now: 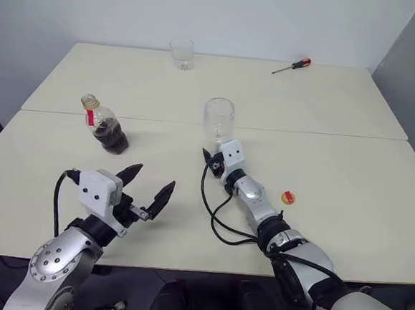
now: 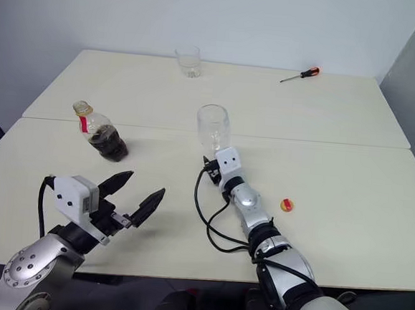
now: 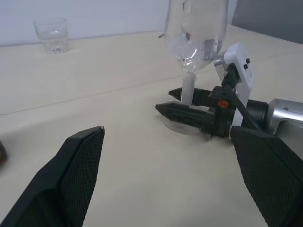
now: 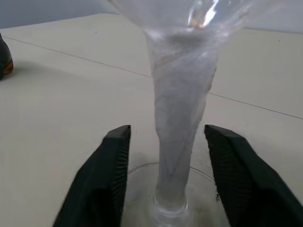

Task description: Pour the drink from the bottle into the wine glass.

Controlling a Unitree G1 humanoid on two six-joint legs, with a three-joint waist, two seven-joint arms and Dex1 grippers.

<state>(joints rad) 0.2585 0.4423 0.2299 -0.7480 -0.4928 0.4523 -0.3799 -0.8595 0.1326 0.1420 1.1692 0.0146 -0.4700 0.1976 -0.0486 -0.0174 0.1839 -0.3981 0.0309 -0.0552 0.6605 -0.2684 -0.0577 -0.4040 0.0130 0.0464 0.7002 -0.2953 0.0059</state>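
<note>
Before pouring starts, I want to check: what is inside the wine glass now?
The wine glass looks empty and clear, with no dark liquid in its bowl. The drink is in the bottle. Nothing covers the bowl.

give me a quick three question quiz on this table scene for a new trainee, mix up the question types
1. True or false: the wine glass already has drink in it.
2. Which thing does the right gripper have its fingers on either side of? A) the bottle B) the wine glass stem C) the screwdriver
3. Fill in: the small yellow and red cap lies on the table to the robot's ____ of the right arm.

Key
1. False: its bowl is clear and empty, and the dark drink sits in the bottle.
2. B: the fingers flank the stem just above the foot, with gaps on both sides.
3. Right.
</note>
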